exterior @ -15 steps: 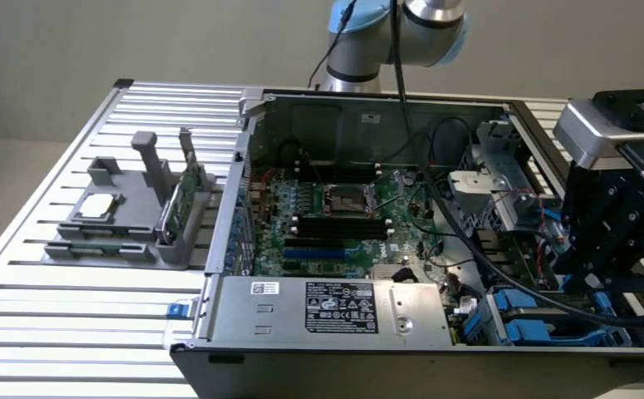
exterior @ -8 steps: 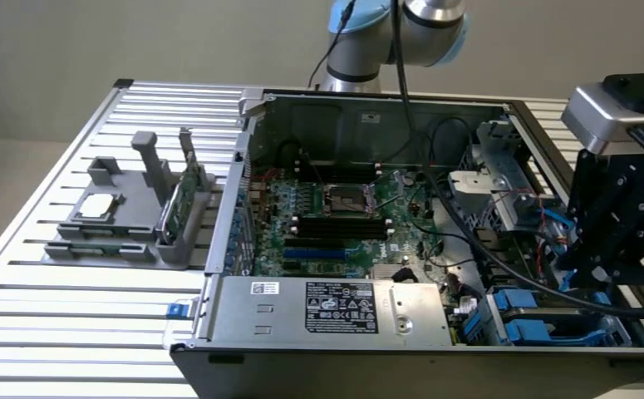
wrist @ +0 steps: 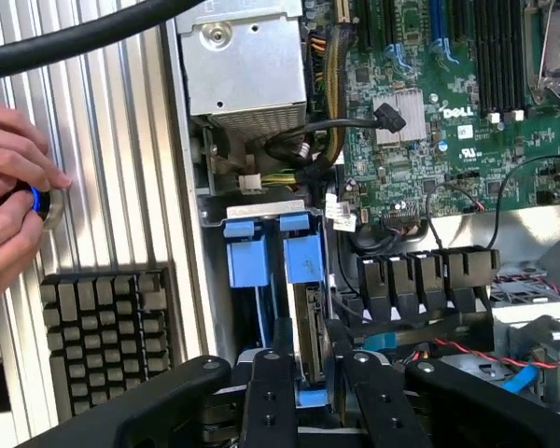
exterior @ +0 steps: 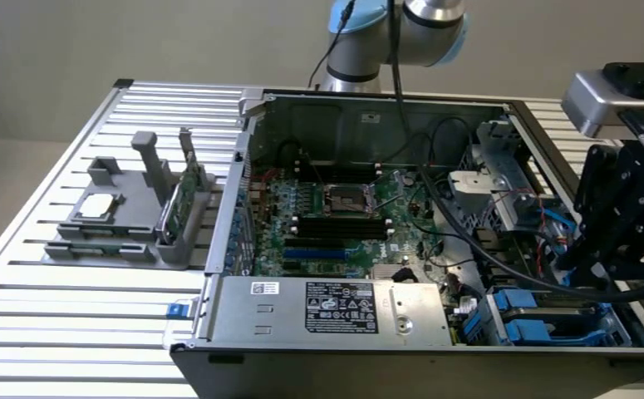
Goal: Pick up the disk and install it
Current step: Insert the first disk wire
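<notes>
At drive bay [wrist: 261, 209]: jaws clamp disk [wrist: 311, 327] edge-on.
Guide it parallel to neighbouring blue carrier [wrist: 245, 263], clear of cables [wrist: 378, 245].

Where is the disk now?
In the wrist view, the disk stands on edge in the drive bay, beside another blue carrier, at the gripper.

The gripper [wrist: 307, 338] hides the near end of the disk [wrist: 310, 306] in the drive bay [wrist: 261, 210]. A hand [wrist: 9, 201] off beside the bay is cut off.
</notes>
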